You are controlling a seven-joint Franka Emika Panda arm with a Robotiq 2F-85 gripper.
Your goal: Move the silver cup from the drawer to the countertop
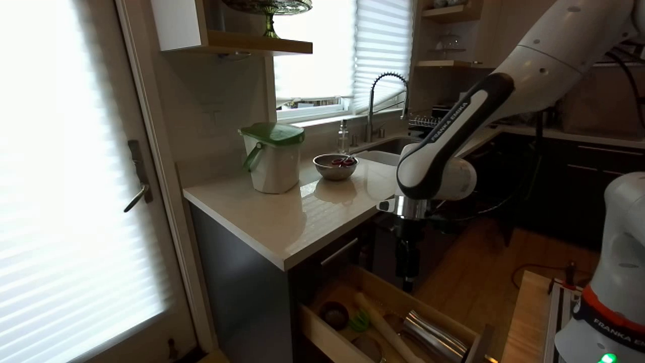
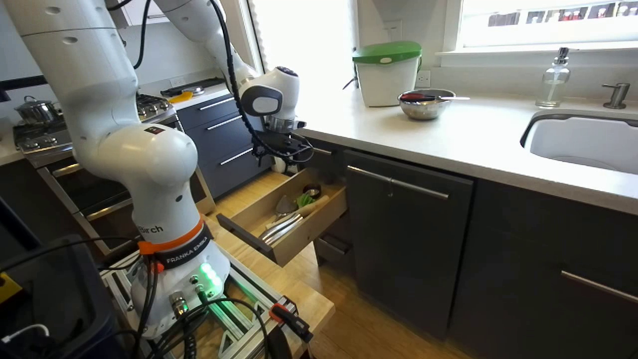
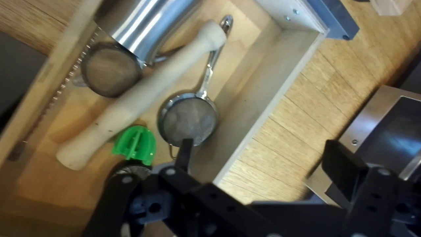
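Observation:
A small round vessel, apparently not the silver cup, stands at the cabinet end of the drawer. It also shows dark and small in an exterior view. In the wrist view, my gripper hides most of this vessel; its height cannot be told. The drawer is pulled out. The cream-white countertop is above it. My gripper hangs pointing down over the drawer's side wall. In the wrist view my gripper is wide open and empty, one finger over the drawer, one over the floor.
The drawer holds a wooden pestle, a green plastic piece, two strainers and a curved shiny metal piece, apparently the silver cup. On the countertop stand a green-lidded white bin and a metal bowl with red-handled tools.

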